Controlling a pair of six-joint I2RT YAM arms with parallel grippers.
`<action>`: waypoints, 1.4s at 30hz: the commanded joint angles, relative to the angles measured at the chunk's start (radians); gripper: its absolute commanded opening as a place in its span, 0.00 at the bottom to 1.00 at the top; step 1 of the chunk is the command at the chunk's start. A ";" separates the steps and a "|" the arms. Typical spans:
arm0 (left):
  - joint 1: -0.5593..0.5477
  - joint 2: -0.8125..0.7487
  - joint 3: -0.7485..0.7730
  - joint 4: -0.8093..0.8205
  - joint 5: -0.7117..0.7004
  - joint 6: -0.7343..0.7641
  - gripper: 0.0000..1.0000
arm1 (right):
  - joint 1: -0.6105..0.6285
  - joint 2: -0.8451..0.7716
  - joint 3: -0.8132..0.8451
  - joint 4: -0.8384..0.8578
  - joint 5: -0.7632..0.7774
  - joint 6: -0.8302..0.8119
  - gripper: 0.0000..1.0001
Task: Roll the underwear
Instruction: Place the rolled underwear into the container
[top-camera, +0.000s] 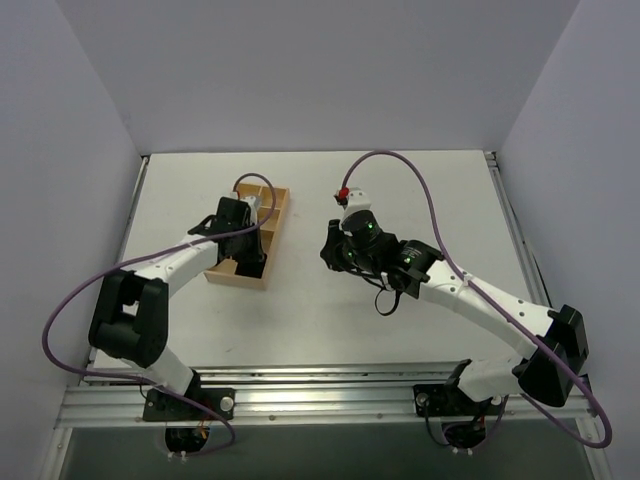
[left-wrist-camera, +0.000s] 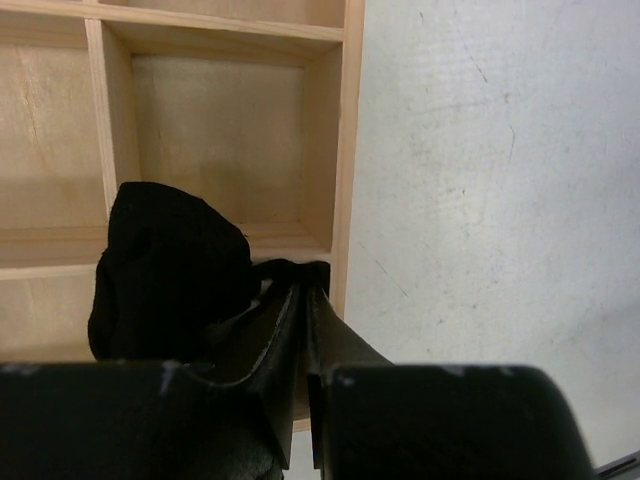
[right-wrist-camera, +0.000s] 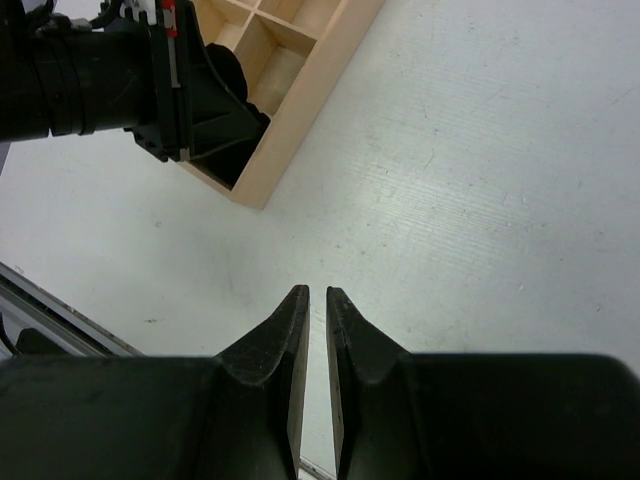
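The underwear (left-wrist-camera: 170, 265) is a black bundle lying in a compartment of the wooden tray (left-wrist-camera: 345, 150), against its right wall. No beige waistband shows. My left gripper (left-wrist-camera: 303, 290) is shut, with a fold of the black fabric pinched at its tips. In the top view the left gripper (top-camera: 251, 262) reaches into the near end of the tray (top-camera: 277, 215) and covers the garment. My right gripper (right-wrist-camera: 317, 292) is shut and empty, above the bare table to the right of the tray (right-wrist-camera: 300, 90); in the top view it (top-camera: 331, 256) is at mid-table.
The tray has several compartments; those in view apart from the one with the bundle hold nothing. White walls close the table at left, right and back. A purple cable loops over each arm. A metal rail (top-camera: 330, 385) runs along the near edge.
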 joint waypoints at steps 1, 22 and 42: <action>0.043 0.051 0.055 0.044 -0.019 0.032 0.16 | -0.005 -0.023 -0.009 -0.017 0.020 -0.003 0.09; 0.228 0.093 0.240 0.027 0.085 0.042 0.23 | -0.005 -0.110 -0.061 -0.088 0.039 -0.006 0.10; 0.139 0.328 0.420 -0.010 0.101 0.139 0.14 | 0.010 -0.147 -0.084 -0.092 0.088 0.066 0.10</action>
